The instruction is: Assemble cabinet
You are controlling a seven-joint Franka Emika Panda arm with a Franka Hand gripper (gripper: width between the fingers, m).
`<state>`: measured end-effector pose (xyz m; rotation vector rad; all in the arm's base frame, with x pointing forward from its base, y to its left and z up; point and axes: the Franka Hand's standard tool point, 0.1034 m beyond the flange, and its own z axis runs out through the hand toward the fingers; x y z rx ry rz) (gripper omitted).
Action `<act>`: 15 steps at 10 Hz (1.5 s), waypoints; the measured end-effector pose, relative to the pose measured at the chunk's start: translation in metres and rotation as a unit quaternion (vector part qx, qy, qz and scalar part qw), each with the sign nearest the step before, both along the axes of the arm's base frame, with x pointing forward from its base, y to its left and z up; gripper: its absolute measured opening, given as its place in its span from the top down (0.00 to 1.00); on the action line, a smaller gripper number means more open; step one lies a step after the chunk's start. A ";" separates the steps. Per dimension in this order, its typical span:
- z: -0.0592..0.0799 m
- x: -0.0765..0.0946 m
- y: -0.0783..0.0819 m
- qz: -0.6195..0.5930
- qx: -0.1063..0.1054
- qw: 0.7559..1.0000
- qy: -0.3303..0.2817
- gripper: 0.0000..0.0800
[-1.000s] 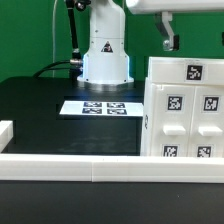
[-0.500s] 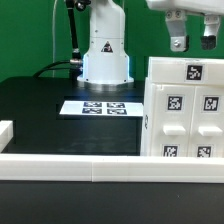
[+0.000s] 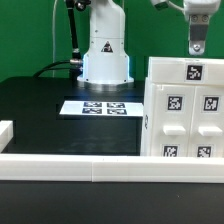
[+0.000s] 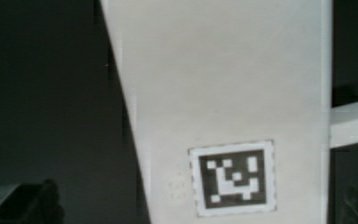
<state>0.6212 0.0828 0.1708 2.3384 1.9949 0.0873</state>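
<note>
The cabinet [image 3: 183,112], a large white box with several black-and-white tags, stands at the exterior view's right, with smaller tagged panels on its front face. My gripper [image 3: 209,38] hangs just above the box's top edge at the far right. One finger [image 3: 197,41] shows and the other is hidden behind it. In the wrist view a narrow white face of the cabinet [image 4: 211,90] with one tag [image 4: 231,178] runs between the jaws, and a dark fingertip [image 4: 25,203] shows beside it. The jaws stand apart and hold nothing.
The marker board [image 3: 98,106] lies flat on the black table before the robot base [image 3: 105,55]. A long low white rail [image 3: 70,166] runs along the front, with a short return at the exterior view's left [image 3: 6,130].
My gripper has turned nearly in place over the cabinet's right part. The cabinet has not moved.
</note>
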 end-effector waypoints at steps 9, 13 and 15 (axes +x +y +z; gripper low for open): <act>-0.016 -0.003 -0.004 -0.030 -0.001 1.000 0.006 0.30; -0.015 -0.003 -0.007 -0.080 0.003 0.997 0.005 0.31; -0.015 -0.003 -0.007 -0.194 0.012 0.981 0.003 0.31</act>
